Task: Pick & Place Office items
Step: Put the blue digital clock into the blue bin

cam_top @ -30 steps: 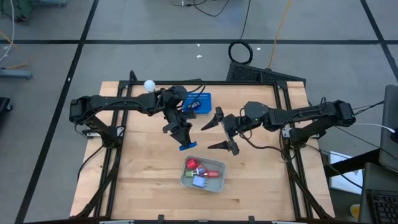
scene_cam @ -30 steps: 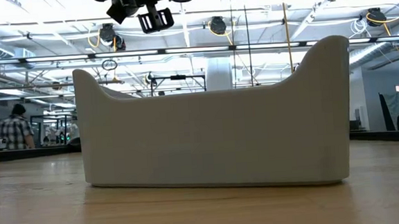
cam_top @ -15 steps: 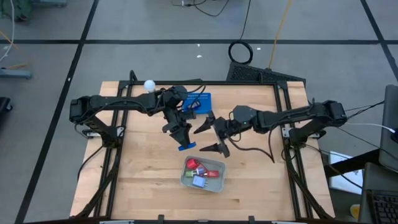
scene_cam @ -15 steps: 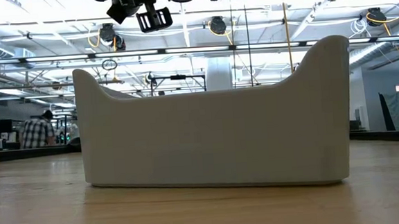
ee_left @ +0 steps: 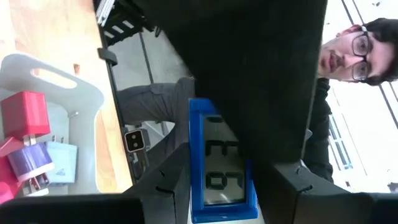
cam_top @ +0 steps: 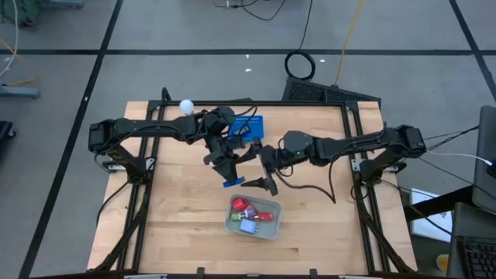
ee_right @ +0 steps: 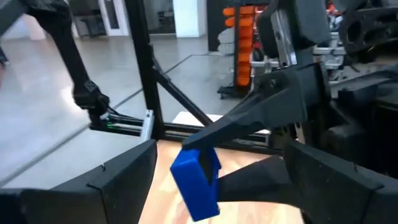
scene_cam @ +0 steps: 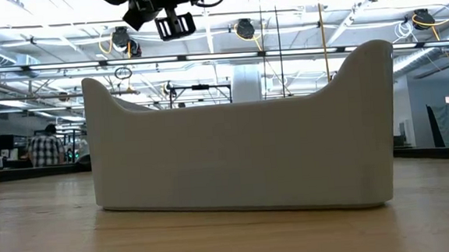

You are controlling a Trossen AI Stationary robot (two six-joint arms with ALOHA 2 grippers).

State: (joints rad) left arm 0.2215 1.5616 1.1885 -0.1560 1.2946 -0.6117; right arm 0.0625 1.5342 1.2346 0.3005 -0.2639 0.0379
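Over the table's middle, the left gripper (cam_top: 230, 177) reaches in from the left with its fingers clamped on a blue block (cam_top: 234, 182), whose long axis runs across the fingers at their tips. Just to its right the right gripper (cam_top: 259, 167), stretched in from the right side, holds its fingers wide apart around nothing, the blue block showing between them in its wrist view. Below them on the wooden table (cam_top: 170, 217) sits a grey tray (cam_top: 232, 222) of red, purple and green pieces (cam_top: 249, 214), with a person (scene_cam: 45, 147) walking in the room behind.
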